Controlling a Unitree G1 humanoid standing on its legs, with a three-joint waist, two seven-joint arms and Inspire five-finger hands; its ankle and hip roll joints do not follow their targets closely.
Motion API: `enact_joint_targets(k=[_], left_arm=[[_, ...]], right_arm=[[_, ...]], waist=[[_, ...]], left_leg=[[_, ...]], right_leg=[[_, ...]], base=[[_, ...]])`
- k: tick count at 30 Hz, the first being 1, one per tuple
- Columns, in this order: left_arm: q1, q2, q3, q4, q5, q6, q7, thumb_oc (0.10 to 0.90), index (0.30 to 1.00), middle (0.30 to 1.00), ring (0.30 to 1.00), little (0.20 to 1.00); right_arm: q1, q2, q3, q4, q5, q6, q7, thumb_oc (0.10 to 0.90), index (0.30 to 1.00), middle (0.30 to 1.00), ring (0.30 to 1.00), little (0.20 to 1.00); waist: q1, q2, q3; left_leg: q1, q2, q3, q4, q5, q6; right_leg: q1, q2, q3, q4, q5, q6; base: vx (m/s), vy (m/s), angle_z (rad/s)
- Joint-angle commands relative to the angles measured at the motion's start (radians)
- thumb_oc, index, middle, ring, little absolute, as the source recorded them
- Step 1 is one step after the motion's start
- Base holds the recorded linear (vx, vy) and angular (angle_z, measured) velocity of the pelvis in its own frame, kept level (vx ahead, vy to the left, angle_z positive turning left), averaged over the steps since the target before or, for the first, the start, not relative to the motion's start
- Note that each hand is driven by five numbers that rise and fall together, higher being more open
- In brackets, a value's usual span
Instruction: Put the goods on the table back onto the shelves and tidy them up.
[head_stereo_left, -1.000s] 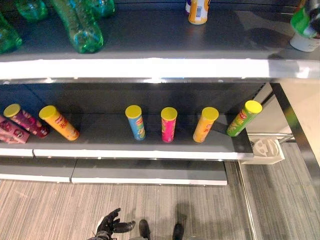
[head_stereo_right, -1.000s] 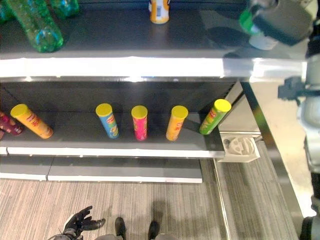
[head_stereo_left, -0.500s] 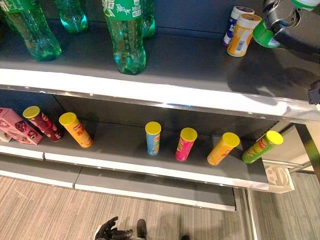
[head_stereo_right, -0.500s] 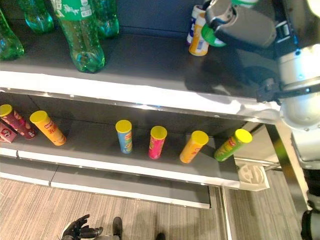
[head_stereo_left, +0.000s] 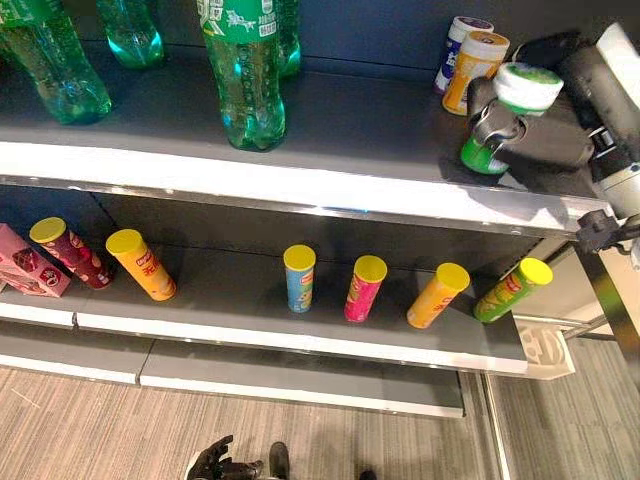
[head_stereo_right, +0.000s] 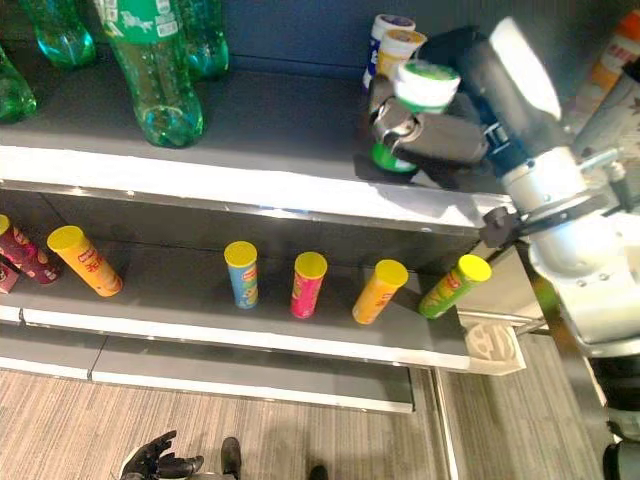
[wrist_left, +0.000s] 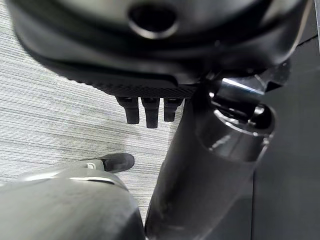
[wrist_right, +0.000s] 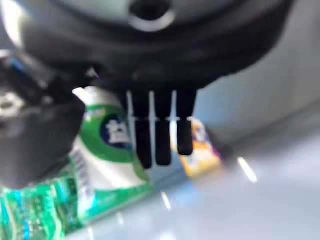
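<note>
My right hand (head_stereo_left: 540, 135) reaches over the right end of the top shelf (head_stereo_left: 300, 180) and is shut on a green canister with a white lid (head_stereo_left: 505, 110). The canister leans, its green base at the shelf surface near the front edge. In the right wrist view the same green canister (wrist_right: 105, 150) sits between the thumb and the fingers (wrist_right: 156, 132). Just behind it stand an orange canister (head_stereo_left: 474, 68) and a purple one with a white lid (head_stereo_left: 456, 45). My left hand (head_stereo_right: 150, 462) hangs low near the floor, fingers relaxed and holding nothing.
Green bottles (head_stereo_left: 243, 70) stand on the top shelf's left half. On the middle shelf (head_stereo_left: 300, 335) lies a row of yellow-lidded tubes (head_stereo_left: 299, 277), with a pink box (head_stereo_left: 22, 265) at the far left. A white holder (head_stereo_left: 545, 348) hangs at the shelf's right end.
The camera has shifted. My right hand has come down and forward with the green canister, from the right of the back canisters to the shelf's front right. The left hand stays low.
</note>
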Motion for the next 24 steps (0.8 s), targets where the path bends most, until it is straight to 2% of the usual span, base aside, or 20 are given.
enact_joint_targets(k=[1, 3, 9, 17, 18, 19, 20, 21, 22, 24], left_arm=[[-0.026, 0.040, -0.019, -0.011, 0.034, -0.022, -0.008, 0.800, 0.900, 0.900, 0.900, 0.900], [-0.022, 0.045, -0.020, -0.011, 0.041, -0.017, -0.008, 0.800, 0.900, 0.900, 0.900, 0.900], [-0.030, 0.047, -0.033, -0.007, 0.042, -0.013, -0.003, 0.800, 0.900, 0.900, 0.900, 0.900], [-0.023, 0.038, -0.044, -0.025, 0.047, -0.013, -0.006, 0.800, 0.900, 0.900, 0.900, 0.900], [-0.021, 0.036, -0.045, -0.027, 0.046, -0.012, -0.006, 0.800, 0.900, 0.900, 0.900, 0.900], [-0.018, 0.035, -0.046, -0.029, 0.046, -0.013, -0.008, 0.800, 0.900, 0.900, 0.900, 0.900], [-0.017, 0.035, -0.047, -0.030, 0.046, -0.012, -0.009, 0.800, 0.900, 0.900, 0.900, 0.900], [-0.017, 0.034, -0.047, -0.028, 0.049, -0.011, -0.008, 0.800, 0.900, 0.900, 0.900, 0.900], [-0.014, 0.031, -0.047, -0.039, 0.048, -0.012, -0.006, 0.800, 0.900, 0.900, 0.900, 0.900], [-0.008, 0.031, -0.050, -0.067, 0.047, -0.013, -0.007, 0.800, 0.900, 0.900, 0.900, 0.900]], right_arm=[[-0.096, 0.007, -0.021, 0.008, -0.021, -0.014, -0.051, 0.400, 0.300, 0.300, 0.300, 0.300], [-0.105, 0.028, -0.001, 0.029, -0.070, 0.002, -0.060, 0.400, 0.300, 0.300, 0.300, 0.300], [-0.145, 0.055, 0.051, 0.101, -0.092, 0.020, -0.073, 0.400, 0.300, 0.300, 0.300, 0.300], [-0.122, 0.050, 0.035, 0.090, -0.103, 0.015, -0.072, 0.400, 0.300, 0.300, 0.300, 0.300], [-0.118, 0.051, 0.031, 0.089, -0.101, 0.014, -0.073, 0.441, 0.361, 0.361, 0.361, 0.361], [-0.115, 0.054, 0.029, 0.087, -0.098, 0.012, -0.073, 0.576, 0.564, 0.564, 0.564, 0.564], [-0.111, 0.056, 0.024, 0.084, -0.097, 0.012, -0.072, 0.595, 0.592, 0.592, 0.592, 0.592], [-0.108, 0.058, 0.021, 0.077, -0.098, 0.010, -0.073, 0.667, 0.700, 0.700, 0.700, 0.700], [-0.104, 0.062, 0.017, 0.068, -0.095, 0.010, -0.073, 0.800, 0.900, 0.900, 0.900, 0.900], [-0.098, 0.064, 0.011, 0.052, -0.091, 0.008, -0.069, 0.800, 0.900, 0.900, 0.900, 0.900]], waist=[[0.040, -0.028, -0.046], [0.047, -0.022, -0.046], [0.055, -0.012, -0.056], [0.054, -0.010, -0.061], [0.053, -0.010, -0.060], [0.053, -0.010, -0.060], [0.052, -0.009, -0.060], [0.051, -0.010, -0.061], [0.050, -0.010, -0.061], [0.051, -0.009, -0.060]], left_leg=[[0.118, 0.041, 0.047, 0.004, -0.168, -0.077], [0.109, 0.042, 0.041, 0.004, -0.163, -0.078], [0.104, 0.043, 0.032, 0.004, -0.157, -0.081], [0.113, 0.043, 0.023, 0.004, -0.161, -0.082], [0.114, 0.043, 0.022, 0.004, -0.162, -0.082], [0.115, 0.043, 0.023, 0.004, -0.162, -0.082], [0.116, 0.043, 0.023, 0.004, -0.163, -0.081], [0.118, 0.043, 0.024, 0.004, -0.164, -0.080], [0.119, 0.043, 0.025, 0.004, -0.165, -0.080], [0.120, 0.043, 0.025, 0.004, -0.166, -0.079]], right_leg=[[-0.053, -0.040, -0.003, 0.006, 0.032, 0.065], [-0.059, -0.039, -0.005, 0.006, 0.032, 0.064], [-0.057, -0.035, -0.020, 0.006, 0.028, 0.060], [-0.039, -0.035, -0.034, 0.006, 0.022, 0.059], [-0.039, -0.035, -0.035, 0.006, 0.022, 0.059], [-0.038, -0.036, -0.034, 0.006, 0.022, 0.059], [-0.037, -0.036, -0.034, 0.006, 0.023, 0.059], [-0.036, -0.036, -0.033, 0.006, 0.022, 0.059], [-0.035, -0.036, -0.033, 0.006, 0.022, 0.059], [-0.036, -0.035, -0.033, 0.006, 0.021, 0.060]], base=[[0.02, -0.044, -0.02], [0.00, -0.019, -0.01], [0.01, -0.004, 0.01], [0.01, -0.005, 0.05], [0.00, 0.003, 0.05], [0.00, 0.004, 0.04], [0.00, 0.000, 0.00], [0.00, 0.000, 0.00], [0.00, 0.000, 0.00], [0.00, 0.000, 0.00]])
